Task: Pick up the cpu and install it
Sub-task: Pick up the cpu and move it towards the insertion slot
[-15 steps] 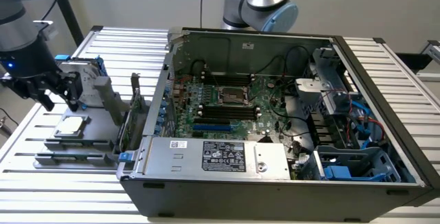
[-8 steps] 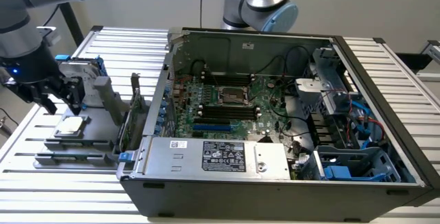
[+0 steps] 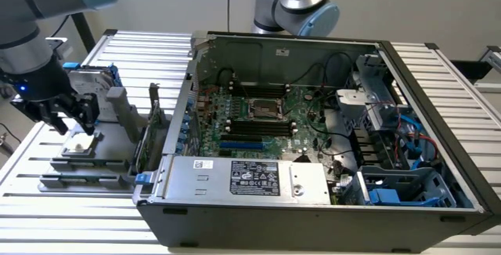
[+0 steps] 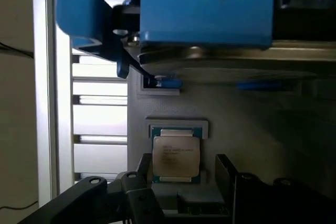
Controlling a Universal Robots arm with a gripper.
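No text can be read. The black label (image 3: 254,177) on the power supply (image 3: 309,180) carries white print and marks, and the cpu (image 4: 176,160) shows faint printed lines, all unreadable.

over cpu (image 3: 78,145): free, gripper (image 3: 73,127) just above, jaws spread | behind: hard drive (image 3: 90,82) upright, close | exterior view's right: grey post (image 3: 117,105) near | case (image 3: 313,223): side open, socket (image 3: 264,108) reachable between memory slots (image 3: 254,129), black cables (image 3: 332,61) beside

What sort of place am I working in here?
Probably a robot PC-assembly test bench: an open computer case with its motherboard exposed, a grey fixture holding the cpu, all on a slatted metal table.
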